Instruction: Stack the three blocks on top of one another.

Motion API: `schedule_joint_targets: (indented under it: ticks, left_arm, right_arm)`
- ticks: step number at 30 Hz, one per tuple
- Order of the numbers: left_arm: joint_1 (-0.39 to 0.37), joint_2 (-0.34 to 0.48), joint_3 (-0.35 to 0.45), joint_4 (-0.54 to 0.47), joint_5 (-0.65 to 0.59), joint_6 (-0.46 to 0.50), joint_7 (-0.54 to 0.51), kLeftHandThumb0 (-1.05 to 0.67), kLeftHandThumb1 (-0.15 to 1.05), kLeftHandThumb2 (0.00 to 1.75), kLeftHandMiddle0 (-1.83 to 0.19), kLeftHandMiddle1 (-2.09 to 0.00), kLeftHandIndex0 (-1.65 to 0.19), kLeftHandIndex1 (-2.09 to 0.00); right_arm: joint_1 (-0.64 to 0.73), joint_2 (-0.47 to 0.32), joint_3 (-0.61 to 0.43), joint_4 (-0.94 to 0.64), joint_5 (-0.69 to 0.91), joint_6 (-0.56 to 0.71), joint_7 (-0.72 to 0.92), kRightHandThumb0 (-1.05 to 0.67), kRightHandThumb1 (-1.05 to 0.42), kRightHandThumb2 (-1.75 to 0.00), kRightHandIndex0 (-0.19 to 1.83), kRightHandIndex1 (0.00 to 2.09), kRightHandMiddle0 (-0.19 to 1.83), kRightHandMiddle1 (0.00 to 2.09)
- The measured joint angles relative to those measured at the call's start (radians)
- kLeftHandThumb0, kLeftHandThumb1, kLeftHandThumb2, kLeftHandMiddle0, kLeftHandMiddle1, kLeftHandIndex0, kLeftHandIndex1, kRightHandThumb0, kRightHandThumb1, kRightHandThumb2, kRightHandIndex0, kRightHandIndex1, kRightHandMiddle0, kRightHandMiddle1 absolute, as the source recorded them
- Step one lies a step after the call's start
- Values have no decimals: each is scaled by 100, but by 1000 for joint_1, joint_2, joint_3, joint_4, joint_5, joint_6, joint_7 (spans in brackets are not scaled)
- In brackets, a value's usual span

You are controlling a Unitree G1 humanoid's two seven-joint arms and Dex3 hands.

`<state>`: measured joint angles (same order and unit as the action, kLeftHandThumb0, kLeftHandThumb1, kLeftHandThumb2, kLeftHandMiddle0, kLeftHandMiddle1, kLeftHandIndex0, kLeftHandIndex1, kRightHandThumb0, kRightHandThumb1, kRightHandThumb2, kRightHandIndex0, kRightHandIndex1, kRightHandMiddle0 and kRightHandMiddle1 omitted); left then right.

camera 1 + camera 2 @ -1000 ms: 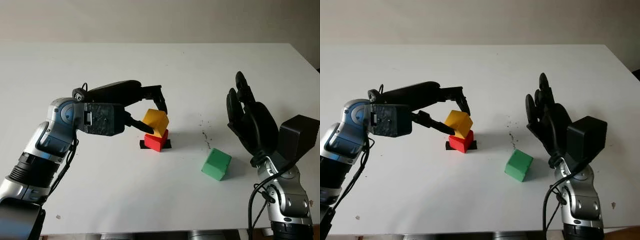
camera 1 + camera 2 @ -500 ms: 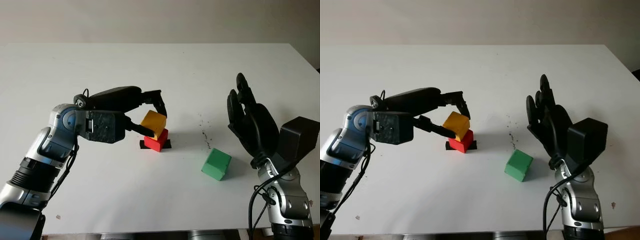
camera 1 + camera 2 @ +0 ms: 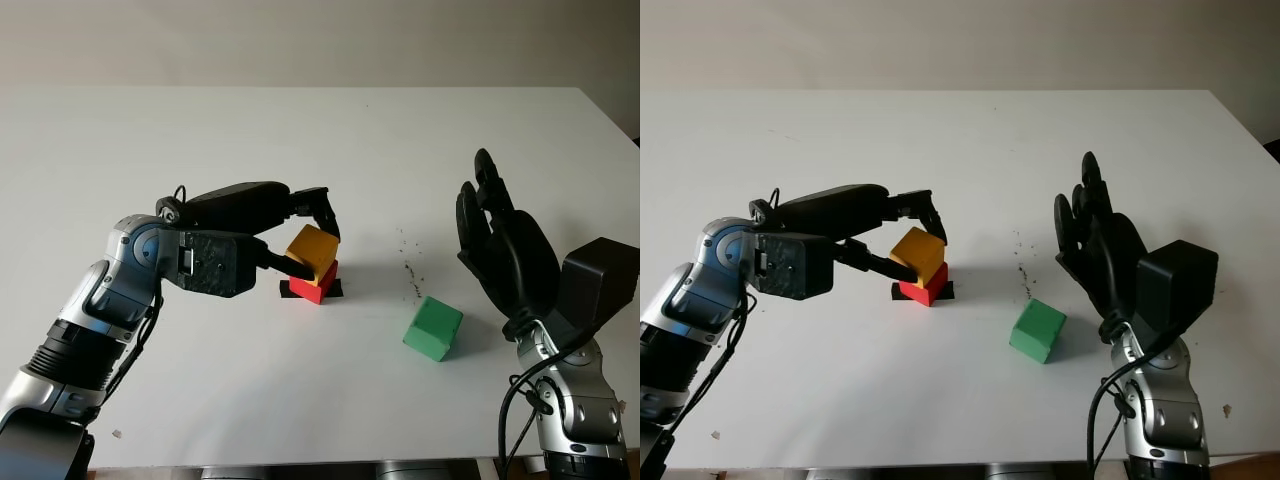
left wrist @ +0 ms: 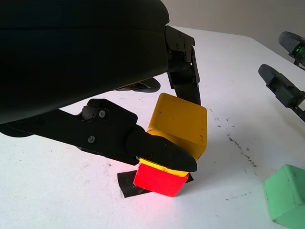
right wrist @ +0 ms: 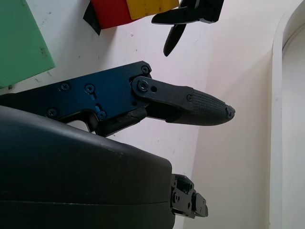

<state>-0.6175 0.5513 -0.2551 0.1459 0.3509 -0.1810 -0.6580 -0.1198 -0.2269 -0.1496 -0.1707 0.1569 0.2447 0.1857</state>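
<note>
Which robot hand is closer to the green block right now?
The right. The right robot hand is open, raised just beside the green block, while the left robot hand grips the yellow block on the red block, farther away.

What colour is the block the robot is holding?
Yellow. The block in the left hand shows best in the left wrist view.

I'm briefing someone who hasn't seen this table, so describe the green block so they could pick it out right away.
On the white table, look toward the robot's right side, just in front of the open right hand held upright there. The green block sits alone on the bare tabletop. Unlike the yellow block, gripped by the left hand on the red block, nothing touches it.
</note>
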Motion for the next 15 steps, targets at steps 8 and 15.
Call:
schedule_joint_targets:
  ticks: [8,15]
  left_arm:
    - [31,0,-14,-15,12,66,-22,-47,104,5,-1,-5,-14,-29]
    - [38,9,-13,-43,14,65,-27,-46,100,5,5,-3,-7,-9]
  right_arm:
    - [1,0,0,0,0,0,4,-66,-105,-63,-19,0,-19,0]
    - [1,-1,0,0,-1,2,8,-66,-105,-63,-19,0,-19,0]
